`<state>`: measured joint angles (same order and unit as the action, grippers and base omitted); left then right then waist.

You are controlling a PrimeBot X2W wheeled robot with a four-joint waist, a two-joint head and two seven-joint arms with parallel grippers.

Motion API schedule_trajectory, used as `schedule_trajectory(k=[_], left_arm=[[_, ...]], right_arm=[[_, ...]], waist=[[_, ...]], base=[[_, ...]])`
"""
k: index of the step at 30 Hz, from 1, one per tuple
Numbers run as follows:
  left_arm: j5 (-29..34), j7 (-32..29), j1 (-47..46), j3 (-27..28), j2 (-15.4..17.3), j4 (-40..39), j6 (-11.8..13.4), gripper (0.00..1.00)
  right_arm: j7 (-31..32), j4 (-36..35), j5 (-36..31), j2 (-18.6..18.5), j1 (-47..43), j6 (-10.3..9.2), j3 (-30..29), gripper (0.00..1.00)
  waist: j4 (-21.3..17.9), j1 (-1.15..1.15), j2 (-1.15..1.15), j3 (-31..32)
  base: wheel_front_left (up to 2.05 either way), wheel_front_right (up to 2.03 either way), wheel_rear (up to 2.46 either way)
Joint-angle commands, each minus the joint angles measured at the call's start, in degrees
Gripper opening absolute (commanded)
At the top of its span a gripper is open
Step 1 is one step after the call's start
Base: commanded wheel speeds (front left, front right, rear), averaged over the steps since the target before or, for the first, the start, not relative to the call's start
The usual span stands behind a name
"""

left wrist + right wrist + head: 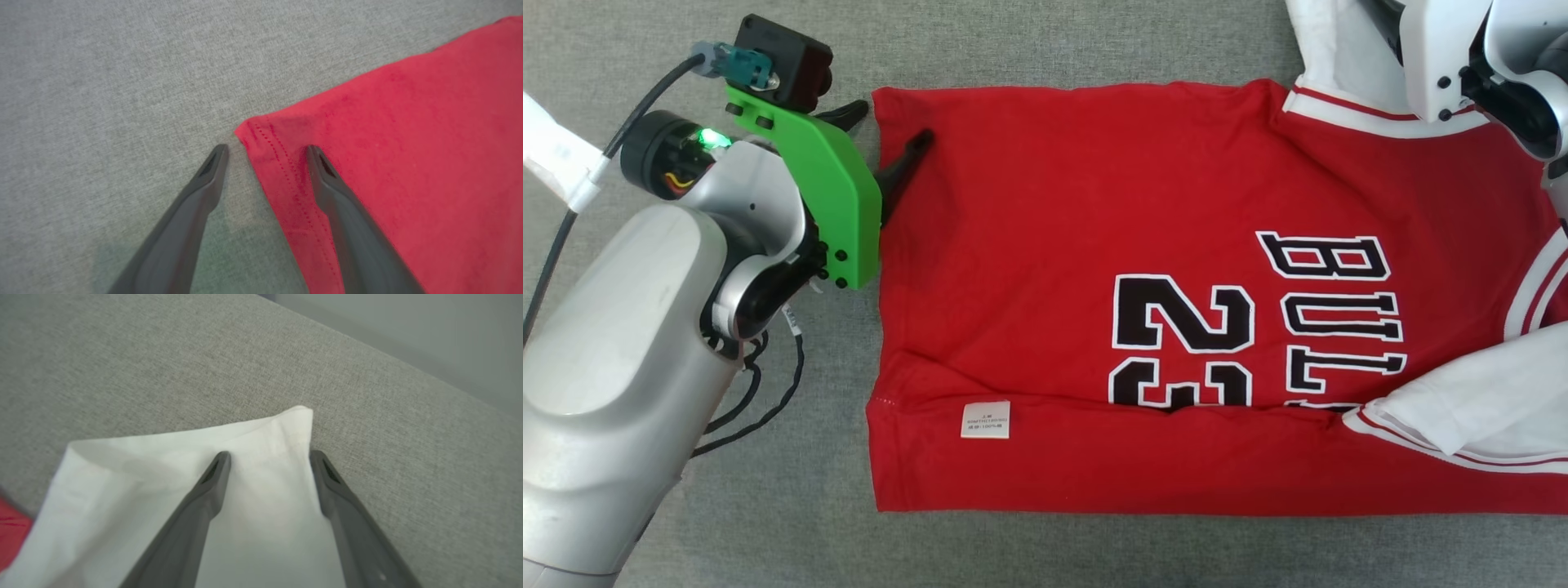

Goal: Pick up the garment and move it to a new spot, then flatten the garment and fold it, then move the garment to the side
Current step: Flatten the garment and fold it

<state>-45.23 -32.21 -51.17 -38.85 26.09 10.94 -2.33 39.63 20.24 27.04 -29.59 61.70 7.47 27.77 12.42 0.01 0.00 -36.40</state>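
Jersey [1054, 245] lies flat, print up, on the grey cloth desk [1094, 41], mid-to-right in the head view and running off its right edge. Long axis goes L–R across the robot: hem to its left, collar + white sleeves to its right. The "23" [1184, 327] sits sideways, matching that. Near long edge is already turned over onto the front; that strip shows the care label [986, 419]. So my read is the far long edge gets folded next.

L gripper [266, 150] is at the far hem corner [253, 134], fingers released and wide, nothing in them. One finger is over bare desk, the other over red cloth, hem edge between. R gripper [269, 454] is the same, spread and empty, over a white sleeve [163, 465] near its outer corner. One finger is over the sleeve, the other right along its edge. Can't tell if any tips touch the fabric.

To do it well, imo:
- Take both sets of tips down to the desk before closing, so each pinch gets real cloth and not just a hem thread.
- Close both sides together.
- Lift low and keep the edge taut between the two grips so the middle doesn't sag.
- Bring the far edge toward the robot, parallel to the long axis, and land it even w/ the near fold.

Risk: the R grip sits on loose sleeve, so it may drag the sleeve and leave the body behind.
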Motion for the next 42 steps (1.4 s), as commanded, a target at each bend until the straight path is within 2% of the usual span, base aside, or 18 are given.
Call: schedule_trajectory(k=[1,2,3,4,5,9,12,17,23,28,31,36,39,42], left_arm=[[0.75,0.43,-0.61,-0.53,-0.73,0.56,-0.38,1.00],[0.80,0.72,-0.70,-0.86,-1.10,0.81,-0.81,1.00],[0.55,1.23,-0.84,-0.96,-1.73,1.10,-0.96,0.79],[0.16,1.59,-0.91,-0.86,-2.20,1.41,-1.07,0.23],[0.22,2.06,-1.06,-0.98,-2.36,1.71,-1.34,0.00],[0.86,4.75,-1.88,-0.05,-2.36,1.98,-1.57,0.00],[1.21,6.73,-1.93,1.07,-0.98,1.72,-1.70,0.00],[0.25,8.18,0.96,2.34,1.63,-1.42,-1.78,0.00],[-1.14,10.87,7.07,5.02,5.20,-7.34,0.72,0.00],[-2.50,14.42,15.84,8.16,9.07,-14.38,4.10,0.00],[-2.84,16.02,21.70,8.53,10.44,-18.58,5.86,0.00],[-3.63,18.57,30.83,9.93,12.31,-22.29,9.54,0.00],[-3.92,20.74,35.34,10.48,12.79,-22.26,10.97,0.00],[-4.77,22.83,38.51,10.84,12.30,-22.12,11.22,0.00]], right_arm=[[-0.06,1.07,0.64,0.29,-0.53,0.04,1.19,1.00],[-0.42,1.16,1.14,0.41,-0.49,0.04,1.63,0.90],[-1.38,0.96,2.03,0.63,-0.39,0.04,2.07,0.34],[-2.81,0.84,2.69,0.84,-0.12,0.04,1.62,0.00],[-4.07,1.08,3.27,0.74,0.10,0.04,1.28,0.00],[-9.56,1.15,3.49,-0.26,1.76,0.02,0.43,0.00],[-13.48,0.57,5.10,-1.44,2.15,0.02,-1.10,0.00],[-16.26,-3.86,8.54,-4.81,-0.90,0.02,-3.33,0.00],[-18.94,-15.03,12.64,-8.24,-11.07,0.03,-6.70,0.00],[-21.31,-26.21,13.55,-9.20,-24.96,0.03,-13.72,0.00],[-21.36,-31.87,12.86,-7.54,-34.42,0.04,-17.89,0.00],[-20.81,-39.27,11.71,-2.32,-48.49,0.04,-21.40,0.00],[-21.20,-40.43,11.28,0.70,-53.82,0.04,-21.23,0.00],[-21.71,-39.45,9.95,2.64,-57.10,0.04,-20.70,0.00]], waist=[[-0.21,-0.01,0.00,0.14],[-0.30,-0.01,0.00,0.22],[-0.38,-0.01,0.00,0.28],[-0.43,-0.01,0.00,0.31],[-0.52,-0.01,0.00,0.37],[-1.10,-0.01,0.00,0.49],[-2.04,-0.01,0.00,1.07],[-4.09,-0.01,0.00,2.43],[-7.85,-0.01,0.00,5.14],[-10.75,-0.01,0.00,9.19],[-11.99,-0.01,0.00,11.39],[-13.57,-0.01,0.00,14.31],[-14.35,-0.01,0.00,15.69],[-14.66,-0.01,0.00,16.72]], base=[[0.00,0.00,0.00],[0.00,0.00,0.00],[0.00,0.00,0.00],[0.00,0.00,0.00],[0.00,0.00,0.00],[0.00,0.00,0.00],[0.00,0.00,0.00],[0.00,0.00,0.00],[0.00,0.00,0.00],[0.00,0.00,0.00],[0.00,0.00,0.00],[0.00,0.00,0.00],[0.00,0.00,0.00],[0.00,0.00,0.00]])
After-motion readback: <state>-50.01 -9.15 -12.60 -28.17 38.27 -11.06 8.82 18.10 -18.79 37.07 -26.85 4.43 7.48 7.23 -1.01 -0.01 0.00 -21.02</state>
